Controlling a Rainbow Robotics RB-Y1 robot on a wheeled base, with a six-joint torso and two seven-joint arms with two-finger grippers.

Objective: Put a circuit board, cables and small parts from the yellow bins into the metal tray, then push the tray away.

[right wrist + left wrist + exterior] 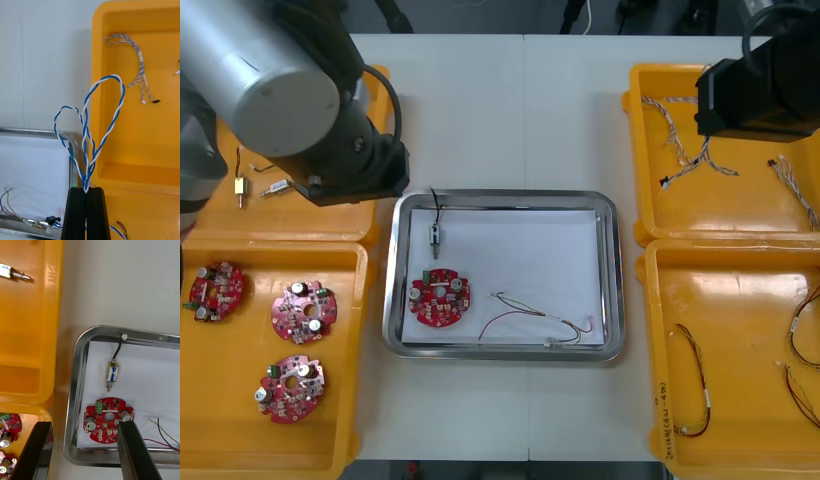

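Holding: twisted blue and white cable [101,123], pinched at its gathered strands by the right gripper [87,189]; fingers clenched on it, with two loose loops rising past the fingertips.
Right gripper place: at 2 o'clock of the metal tray [610,270], above the far right yellow bin [645,140].
Left gripper [84,423]: fingers released and wide apart, grasping nothing; waiting at 10 o'clock of the tray, over its corner.
Tray contents: circuit board [440,298] at 8 o'clock, small metal part [436,237] at 10 o'clock, red and yellow cable [535,322] at 5 o'clock, all on the white lining.
Judged step: carrying the blue and white cable across to the tray; push not yet begun.
Risk: loops likely to catch on the bin wall or the tray rim in transit and pull free of so thin a grip; on release, apt to spring over the rim or tangle with the red and yellow cable.
Right wrist view: gives the grip itself, hidden in the front view under the black wrist block.
Front view: gives the whole tray layout and both arms' stations at once.
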